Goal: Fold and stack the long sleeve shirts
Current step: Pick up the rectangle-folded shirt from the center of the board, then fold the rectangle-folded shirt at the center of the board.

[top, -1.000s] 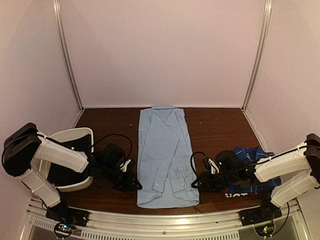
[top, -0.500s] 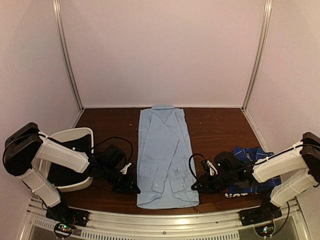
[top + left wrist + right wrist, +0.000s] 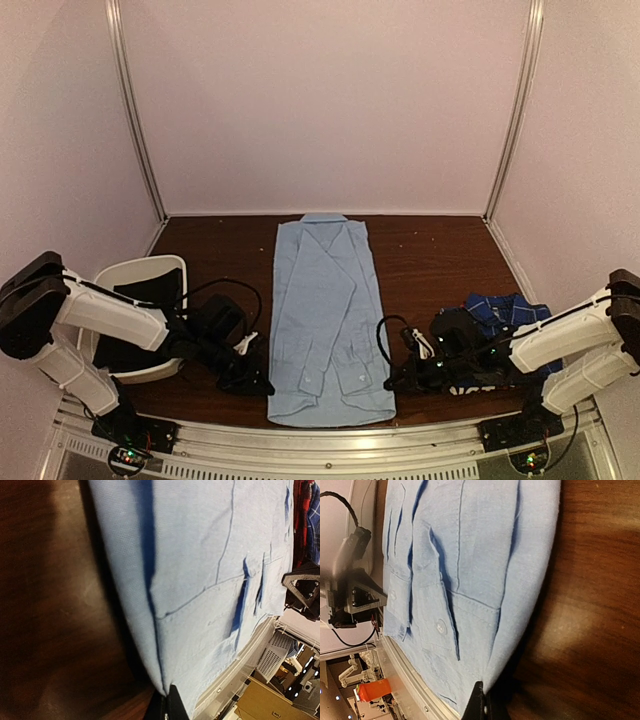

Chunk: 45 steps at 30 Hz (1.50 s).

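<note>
Overhead feed up: my left arm (image 3: 110,312) and right arm (image 3: 555,335) both wear rounded white shells over black joints. Black cables (image 3: 383,335) loop off each wrist. The left gripper (image 3: 250,376) and right gripper (image 3: 400,376) are black. Tiny green and red lights glow on the base boards (image 3: 127,457). Wrist feeds show me only dark fingertips (image 3: 175,706).

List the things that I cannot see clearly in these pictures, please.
- Left gripper: dark and small in the top view. The left wrist view's bottom edge cuts it off, so open or shut is unclear.
- Right gripper: the same, in the right wrist view.
- Plaid shirt: the right arm covers much of it in the top view.
- White bin: the left arm hides part of its inside.
</note>
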### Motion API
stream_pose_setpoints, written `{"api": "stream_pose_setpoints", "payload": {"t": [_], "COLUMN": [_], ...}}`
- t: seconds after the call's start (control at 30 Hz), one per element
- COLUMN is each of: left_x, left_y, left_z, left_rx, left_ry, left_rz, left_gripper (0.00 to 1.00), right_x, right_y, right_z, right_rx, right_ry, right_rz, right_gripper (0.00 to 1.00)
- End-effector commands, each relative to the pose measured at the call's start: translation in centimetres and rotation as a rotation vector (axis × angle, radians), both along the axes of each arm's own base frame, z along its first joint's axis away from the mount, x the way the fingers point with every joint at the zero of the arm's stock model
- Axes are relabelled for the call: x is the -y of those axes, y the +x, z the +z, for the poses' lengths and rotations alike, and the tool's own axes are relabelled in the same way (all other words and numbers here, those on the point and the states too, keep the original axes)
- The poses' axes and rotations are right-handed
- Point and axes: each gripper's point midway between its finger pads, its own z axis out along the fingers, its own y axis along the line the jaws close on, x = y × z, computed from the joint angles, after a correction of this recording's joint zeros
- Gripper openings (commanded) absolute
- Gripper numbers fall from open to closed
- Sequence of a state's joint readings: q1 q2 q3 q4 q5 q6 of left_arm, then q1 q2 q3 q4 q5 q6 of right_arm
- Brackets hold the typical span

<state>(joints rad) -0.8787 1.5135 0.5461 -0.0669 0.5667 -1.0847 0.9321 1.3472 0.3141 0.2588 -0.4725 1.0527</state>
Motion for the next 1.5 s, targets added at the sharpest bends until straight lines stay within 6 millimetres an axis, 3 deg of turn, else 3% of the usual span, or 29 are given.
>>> {"api": "stream_pose_setpoints", "payload": {"t": [0.0, 0.1, 0.33, 0.57, 0.7, 0.87, 1.03, 1.27, 1.47], "left_x": [-0.6, -0.2, 0.8, 1.1, 1.5, 1.7, 1.2, 1.3, 1.0], "left_y": [-1.2, -0.8, 2.0, 8.0, 11.7, 17.2, 21.9, 24.3, 25.1], "left_z": [0.9, 1.8, 5.0, 9.0, 10.2, 9.4, 7.7, 4.7, 4.8], "left_rx": [-0.016, 0.003, 0.059, 0.124, 0.157, 0.178, 0.204, 0.202, 0.227], "left_ry": [-0.013, -0.031, -0.101, -0.238, -0.282, -0.264, -0.258, -0.215, -0.183], "left_rz": [-0.014, -0.019, 0.027, 0.120, 0.160, 0.220, 0.292, 0.330, 0.345], "left_gripper": [0.00, 0.00, 0.00, 0.00, 0.00, 0.00, 0.00, 0.00, 0.00], "right_x": [-0.4, -0.8, -1.3, -1.9, -2.2, -1.5, -1.6, -2.1, -1.6], "right_y": [0.0, 0.5, 3.2, 8.2, 12.7, 19.1, 23.7, 26.1, 26.9], "right_z": [1.7, 3.1, 6.5, 9.3, 10.7, 10.6, 8.4, 5.5, 5.8], "right_rx": [0.022, 0.047, 0.121, 0.177, 0.228, 0.263, 0.252, 0.225, 0.238], "right_ry": [0.053, 0.071, 0.110, 0.169, 0.187, 0.180, 0.160, 0.142, 0.149], "right_rz": [-0.011, -0.018, -0.072, -0.133, -0.181, -0.265, -0.288, -0.287, -0.307], "right_gripper": [0.00, 0.00, 0.00, 0.00, 0.00, 0.00, 0.00, 0.00, 0.00]}}
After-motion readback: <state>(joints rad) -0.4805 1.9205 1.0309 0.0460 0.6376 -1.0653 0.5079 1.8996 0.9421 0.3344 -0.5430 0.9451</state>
